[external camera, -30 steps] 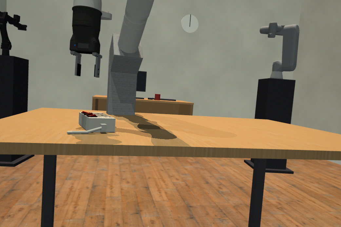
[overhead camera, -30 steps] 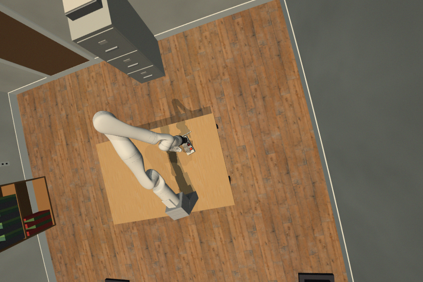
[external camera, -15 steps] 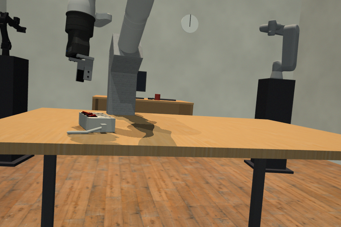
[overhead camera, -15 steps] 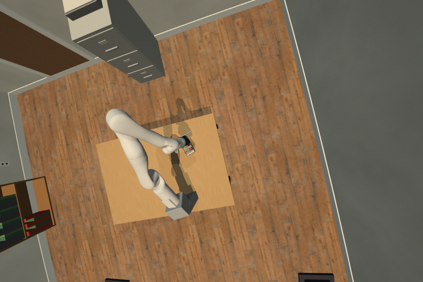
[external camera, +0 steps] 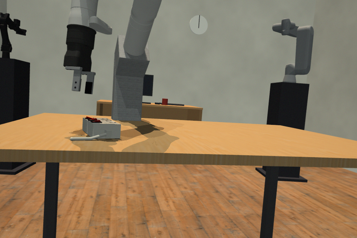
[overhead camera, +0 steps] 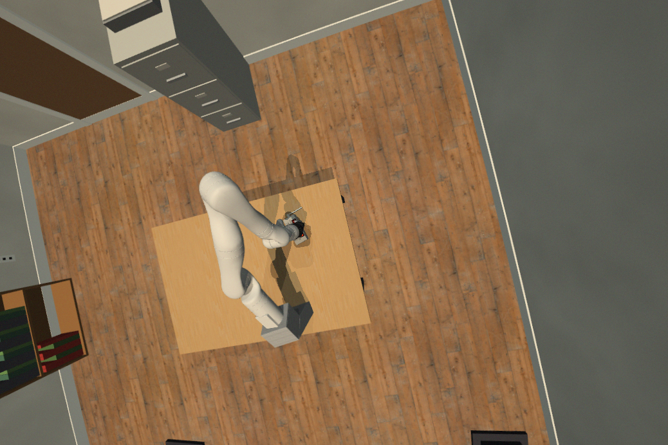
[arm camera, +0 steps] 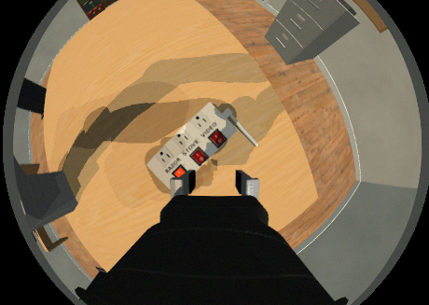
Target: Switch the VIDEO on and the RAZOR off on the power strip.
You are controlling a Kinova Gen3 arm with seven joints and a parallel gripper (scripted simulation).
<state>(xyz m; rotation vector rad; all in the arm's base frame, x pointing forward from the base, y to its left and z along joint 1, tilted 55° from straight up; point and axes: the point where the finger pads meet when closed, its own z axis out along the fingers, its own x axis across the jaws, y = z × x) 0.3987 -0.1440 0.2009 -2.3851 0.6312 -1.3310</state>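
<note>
The power strip (overhead camera: 299, 239) (external camera: 106, 131) (arm camera: 160, 168) lies flat on the table (overhead camera: 214, 314) (external camera: 240, 140) (arm camera: 117, 38), switches up. In the wrist view the RAZOR switch (arm camera: 179, 172) is bright orange-red, lit. The STOVE switch (arm camera: 199, 157) and the VIDEO switch (arm camera: 217, 138) are dark red, unlit. My gripper (external camera: 82, 92) (arm camera: 214, 178) is open and empty, high above the strip. In the wrist view its left finger appears just beside the RAZOR switch. In the top view the arm's wrist hides part of the strip.
A pale cord (external camera: 82, 138) (arm camera: 245, 132) sticks out of the strip's VIDEO end and rests on the table. The arm's grey base (overhead camera: 285, 330) (external camera: 128, 89) (arm camera: 44, 197) stands at one table edge. A filing cabinet (overhead camera: 208, 68) (arm camera: 308, 24) stands on the floor beyond the table.
</note>
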